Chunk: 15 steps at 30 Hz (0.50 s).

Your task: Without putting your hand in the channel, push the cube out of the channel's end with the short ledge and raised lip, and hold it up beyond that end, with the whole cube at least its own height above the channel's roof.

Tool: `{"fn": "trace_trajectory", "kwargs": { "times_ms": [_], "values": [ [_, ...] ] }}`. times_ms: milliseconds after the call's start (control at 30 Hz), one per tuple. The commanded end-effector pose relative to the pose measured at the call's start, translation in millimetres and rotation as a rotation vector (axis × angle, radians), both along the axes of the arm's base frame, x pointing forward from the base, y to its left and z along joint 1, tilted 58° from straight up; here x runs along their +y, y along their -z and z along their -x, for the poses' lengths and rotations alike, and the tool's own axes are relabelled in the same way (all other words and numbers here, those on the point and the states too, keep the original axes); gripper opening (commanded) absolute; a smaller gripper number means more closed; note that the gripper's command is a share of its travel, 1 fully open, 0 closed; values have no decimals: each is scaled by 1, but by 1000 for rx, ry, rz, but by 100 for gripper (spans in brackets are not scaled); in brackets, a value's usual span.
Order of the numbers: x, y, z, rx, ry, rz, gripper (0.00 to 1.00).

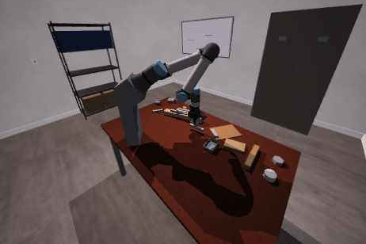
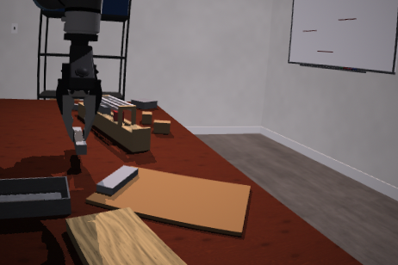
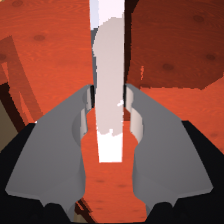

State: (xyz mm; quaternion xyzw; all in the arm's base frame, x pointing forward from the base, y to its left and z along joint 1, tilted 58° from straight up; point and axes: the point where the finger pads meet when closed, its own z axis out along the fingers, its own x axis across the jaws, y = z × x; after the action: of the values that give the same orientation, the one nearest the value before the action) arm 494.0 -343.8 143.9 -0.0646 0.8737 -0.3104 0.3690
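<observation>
My gripper is shut on a pale grey bar. The bar is held level a little above the table, with its shadow apart below it. The wooden channel stands behind the gripper in the exterior view, under a roof of pale slats. The red cube is under the roof, near the post at the channel's near end, partly hidden by frame and wall. A grey piece is farther in. I cannot tell the lip clearly.
A dark tray and an orange board with a grey block lie near. Wooden blocks lie farther along. Two small wooden blocks stand beside the channel.
</observation>
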Motion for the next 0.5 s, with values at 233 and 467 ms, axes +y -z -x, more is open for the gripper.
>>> {"fn": "trace_trajectory", "kwargs": {
  "times_ms": [233,467],
  "values": [
    [23,-24,32,1,-1,-2,0],
    [33,-35,46,1,-1,-2,0]
  ]
}}
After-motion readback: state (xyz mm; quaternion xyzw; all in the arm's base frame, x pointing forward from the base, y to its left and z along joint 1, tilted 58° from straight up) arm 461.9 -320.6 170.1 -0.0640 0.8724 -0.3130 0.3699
